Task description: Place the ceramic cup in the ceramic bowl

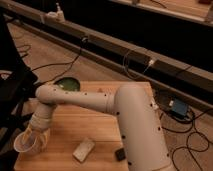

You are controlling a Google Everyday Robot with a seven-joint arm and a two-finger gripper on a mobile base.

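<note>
The ceramic cup is small and white and stands upright near the front left corner of the wooden table. My gripper hangs right at the cup, touching or nearly touching its right side. The ceramic bowl is dark green with a lighter inside and sits at the table's far left edge, partly behind my white arm. The cup is well in front of the bowl.
A pale rectangular block lies at the front middle of the table. A small dark object lies to its right, beside my arm. Cables and a blue box lie on the floor to the right.
</note>
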